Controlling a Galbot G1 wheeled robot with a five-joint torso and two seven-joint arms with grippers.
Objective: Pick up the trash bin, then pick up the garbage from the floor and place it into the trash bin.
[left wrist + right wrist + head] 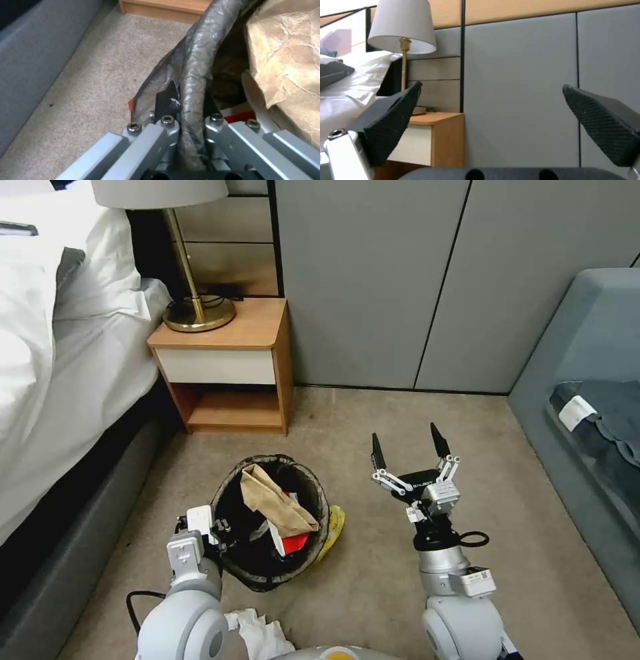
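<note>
The trash bin (269, 521) is held above the carpet (373, 573), in front of the bedside table (227, 367); its bag-covered rim (196, 75) is clamped between the closed fingers of the left gripper (186, 100). A crumpled brown paper bag (275, 501) and a red-and-white cup (288, 540) are seen inside. A yellow wrapper (335, 523) shows just beyond the bin's right edge. White tissue (257, 633) lies near the robot's base. The right gripper (408, 448) is held empty to the bin's right, fingers spread wide. A bed (60, 380) borders the left, a grey sofa (587, 400) the right.
</note>
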